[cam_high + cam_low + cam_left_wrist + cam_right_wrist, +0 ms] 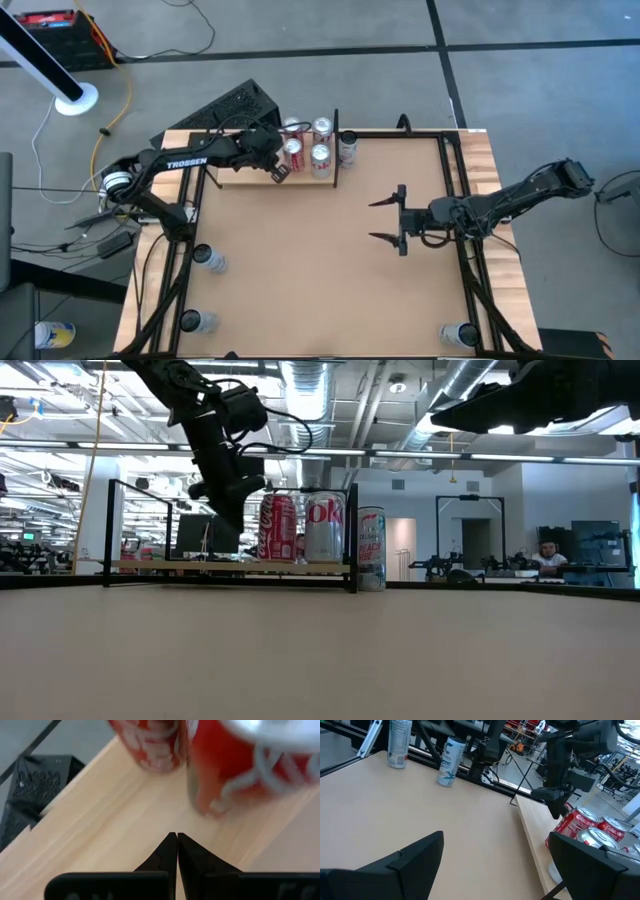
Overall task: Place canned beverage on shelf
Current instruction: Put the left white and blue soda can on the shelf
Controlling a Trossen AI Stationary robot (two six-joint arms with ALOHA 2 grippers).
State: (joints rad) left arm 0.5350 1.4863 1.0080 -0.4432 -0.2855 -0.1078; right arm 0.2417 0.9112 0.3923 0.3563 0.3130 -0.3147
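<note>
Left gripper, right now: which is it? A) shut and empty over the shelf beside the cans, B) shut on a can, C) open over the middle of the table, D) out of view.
A: the left gripper shows its fingers pressed together with nothing between them, above the shelf beside the red cans.

Pale wood shelf [240, 176], back table edge, perhaps four upright cans [321, 155]

I see the tan table [330, 260] carrying the pale wood shelf [240, 176] at its far edge; four cans [306, 142] stand on it, a slim can [347, 147] just beside.
</note>
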